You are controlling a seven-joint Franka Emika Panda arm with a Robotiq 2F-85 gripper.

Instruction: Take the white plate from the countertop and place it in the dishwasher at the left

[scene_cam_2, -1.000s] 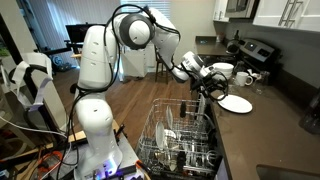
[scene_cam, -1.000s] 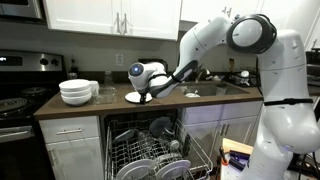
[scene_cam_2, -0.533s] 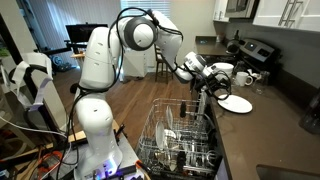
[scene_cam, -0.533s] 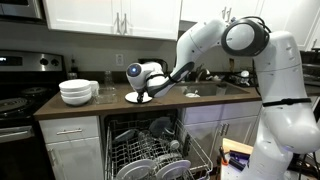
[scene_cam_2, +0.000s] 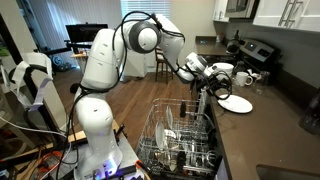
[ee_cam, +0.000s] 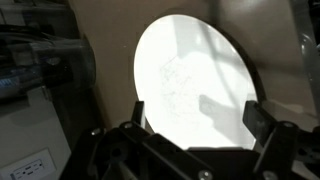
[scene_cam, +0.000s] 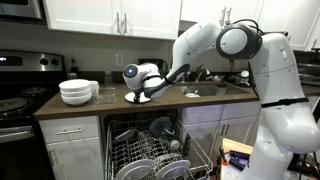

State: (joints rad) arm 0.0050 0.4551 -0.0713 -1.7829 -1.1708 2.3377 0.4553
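Lying flat on the countertop (scene_cam: pixel 212 96), the plate (ee_cam: pixel 195 80) has not shifted over the last second. It sits in the same spot above the dishwasher (scene_cam: pixel 150 150) in both exterior views, not yet lifted.

What has moved is the arm (scene_cam: pixel 215 40). Its wrist has crept a little sideways across the plate, bringing the gripper (ee_cam: pixel 196 118) in low over the near rim. In the wrist view the fingers (ee_cam: pixel 262 122) stand wide apart with the plate's disc showing between them, so the jaws are spread and hold nothing. I read this as the last alignment before the grasp; the pick itself is not yet done.

A flat plate gives little to pinch — one finger probably has to get under the rim, or the plate may skid on the counter.

A stack of bowls (scene_cam: pixel 77 91) stands near the plate, with the stove (scene_cam: pixel 15 100) beyond it. The dishwasher rack (scene_cam_2: pixel 180 135) is pulled out and already carries dishes (scene_cam: pixel 158 128), so a free slot on the left has to be found. The rack's upright tines could catch the plate on the way in.
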